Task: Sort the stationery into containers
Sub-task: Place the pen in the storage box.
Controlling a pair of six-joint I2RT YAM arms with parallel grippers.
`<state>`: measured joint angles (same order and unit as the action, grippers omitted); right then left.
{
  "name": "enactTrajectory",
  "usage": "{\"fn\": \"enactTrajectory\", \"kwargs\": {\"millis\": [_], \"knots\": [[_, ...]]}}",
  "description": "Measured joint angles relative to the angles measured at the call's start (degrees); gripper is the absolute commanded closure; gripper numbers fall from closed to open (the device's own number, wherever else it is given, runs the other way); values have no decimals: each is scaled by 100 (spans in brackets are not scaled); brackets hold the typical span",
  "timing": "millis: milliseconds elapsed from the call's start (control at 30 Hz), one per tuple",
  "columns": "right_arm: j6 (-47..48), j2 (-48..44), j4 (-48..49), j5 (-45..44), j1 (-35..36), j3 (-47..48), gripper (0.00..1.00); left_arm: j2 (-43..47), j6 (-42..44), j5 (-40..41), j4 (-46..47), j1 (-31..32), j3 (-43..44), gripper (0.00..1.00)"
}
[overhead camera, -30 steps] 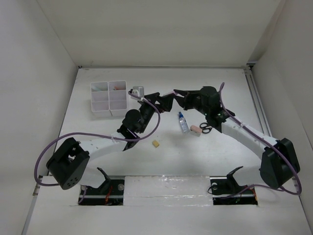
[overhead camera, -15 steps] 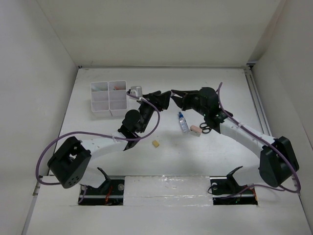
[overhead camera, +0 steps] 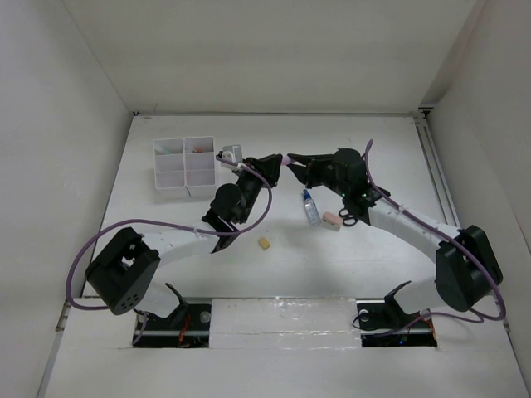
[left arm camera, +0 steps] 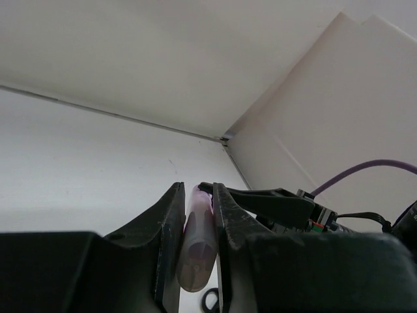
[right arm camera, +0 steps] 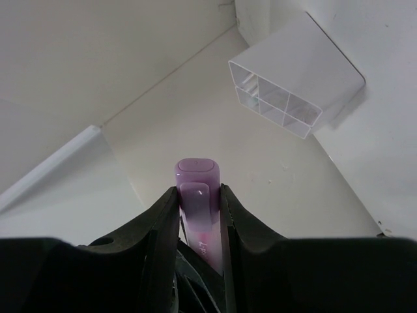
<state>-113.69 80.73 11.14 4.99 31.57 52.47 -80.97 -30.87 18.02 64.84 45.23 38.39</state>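
Gripping one pink highlighter (right arm camera: 197, 215) from opposite ends, left jaws and right jaws were both closed on it, mid-air above the counter (overhead camera: 390, 157), right of the organiser tray (overhead camera: 170, 189). Risk: a mistimed release would twist or drop it beside the blue-capped bottle (overhead camera: 310, 207).

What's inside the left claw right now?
A pink highlighter, pinched between the fingers of the left claw. The right claw grips it too. The fingers cover its sides, so how much of it each claw holds cannot be seen.
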Motion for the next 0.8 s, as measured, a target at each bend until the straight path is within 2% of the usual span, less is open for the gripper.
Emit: {"fn": "enactTrajectory", "kwargs": {"millis": [300, 367, 400, 433, 567, 700, 800], "knots": [[-15, 57, 26, -17, 0, 0, 100, 0, -26, 83, -264, 7, 111, 100], [-20, 111, 190, -31, 0, -2, 87, 2, 2, 122, -428, 2, 229, 100], [-22, 153, 361, -46, -2, -28, 75, 2, 46, 164, -535, 2, 291, 100], [-39, 184, 520, -50, -4, -74, 69, 4, 61, 173, -584, 2, 356, 100], [-79, 413, 1108, 42, -22, -197, 49, 50, 155, 184, -964, 7, 518, 100], [-85, 564, 1325, 205, -22, -205, 44, 175, 166, 98, -1250, 7, 599, 100], [-85, 581, 1423, 313, -42, -205, 44, 295, 144, 50, -1349, -85, 599, 100]]}}
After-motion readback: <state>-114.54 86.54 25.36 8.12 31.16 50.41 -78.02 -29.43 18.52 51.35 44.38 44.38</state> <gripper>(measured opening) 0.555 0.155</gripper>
